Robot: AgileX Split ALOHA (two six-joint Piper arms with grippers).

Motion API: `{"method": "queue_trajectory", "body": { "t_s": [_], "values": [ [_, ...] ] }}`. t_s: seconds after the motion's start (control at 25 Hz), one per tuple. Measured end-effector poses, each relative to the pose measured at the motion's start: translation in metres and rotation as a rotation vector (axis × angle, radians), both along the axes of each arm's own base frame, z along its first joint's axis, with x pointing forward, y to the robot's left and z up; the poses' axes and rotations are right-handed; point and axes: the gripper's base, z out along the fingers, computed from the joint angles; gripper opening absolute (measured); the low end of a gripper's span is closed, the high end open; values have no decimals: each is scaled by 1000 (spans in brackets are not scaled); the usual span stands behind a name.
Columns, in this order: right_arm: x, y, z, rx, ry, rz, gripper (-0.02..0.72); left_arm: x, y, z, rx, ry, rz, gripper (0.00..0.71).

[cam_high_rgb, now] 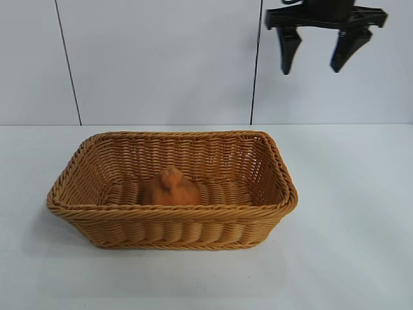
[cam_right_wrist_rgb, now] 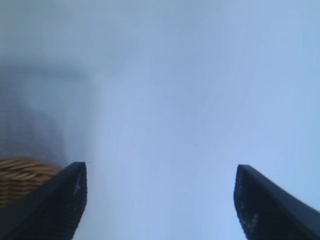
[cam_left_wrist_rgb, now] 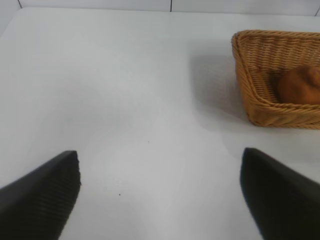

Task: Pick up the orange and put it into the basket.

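The brownish-orange orange [cam_high_rgb: 171,188] lies inside the tan wicker basket [cam_high_rgb: 77,213] on the white table, near its middle. My right gripper [cam_high_rgb: 312,70] hangs open and empty high above the table to the right of the basket, well clear of it. In the right wrist view the right gripper [cam_right_wrist_rgb: 160,172] is spread wide over bare table, with a bit of the basket [cam_right_wrist_rgb: 20,175] beside one finger. In the left wrist view the left gripper [cam_left_wrist_rgb: 160,157] is open and empty over bare table, and the basket [cam_left_wrist_rgb: 260,112] with the orange [cam_left_wrist_rgb: 299,85] in it lies off to one side.
The white table [cam_high_rgb: 348,226] runs all round the basket. A pale panelled wall [cam_high_rgb: 161,58] stands behind the table's back edge.
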Motion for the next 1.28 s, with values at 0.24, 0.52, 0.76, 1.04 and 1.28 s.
{"method": "queue_trajectory", "body": {
  "t_s": [0.24, 0.52, 0.76, 1.04, 1.28],
  "values": [
    [-7, -11, -9, 10, 43, 3, 557, 0, 0, 0, 0, 0, 0, 618],
    [-56, -6, -21, 12, 177, 44, 557, 0, 0, 0, 1, 0, 0, 618],
    [-133, -3, -15, 31, 261, 72, 557, 0, 0, 0, 1, 0, 0, 618],
    [-240, 1, 7, 59, 199, 77, 557, 0, 0, 0, 1, 0, 0, 618],
    [-325, 2, 15, 47, 11, 87, 557, 0, 0, 0, 1, 0, 0, 618]
  ]
}}
